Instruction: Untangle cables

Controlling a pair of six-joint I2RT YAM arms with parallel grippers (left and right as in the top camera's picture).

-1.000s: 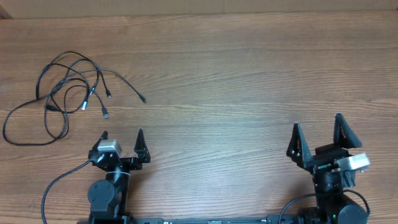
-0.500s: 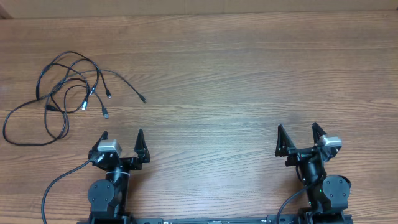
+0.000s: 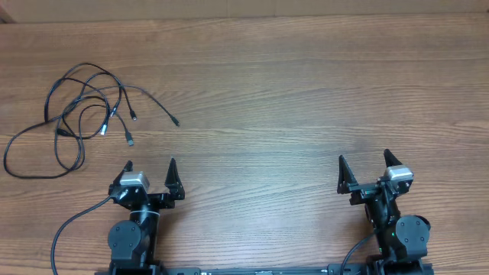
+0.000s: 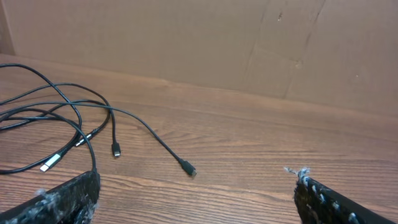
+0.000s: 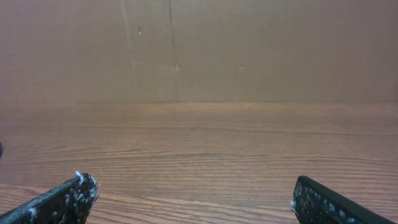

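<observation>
While the cables lie knotted and untouched on the wooden table, my left gripper and right gripper wait near the front edge, both with jaws spread wide and nothing between them. The step in hand, as I judge it, is the first reach, and it falls to my left arm, the nearer of the 2. To do it well I would go for a free end rather than the heart of the tangle: a loose plug tip trails out of the bundle toward the table's middle and offers a single strand to pinch. I would come down astride that strand alone and close low against the wood so the thin cord cannot slip under a finger. Then I would draw it away slowly, watching that the other loops do not drag along; my right gripper could then pin the bundle. The tangle sits at about 10 o'clock from my left gripper, near but apart, and the loose tip at about 1 o'clock, closer in. From my right gripper the bundle lies between 9 and 10 o'clock, well apart, and that wrist's view shows only wood grain and a cardboard backdrop
</observation>
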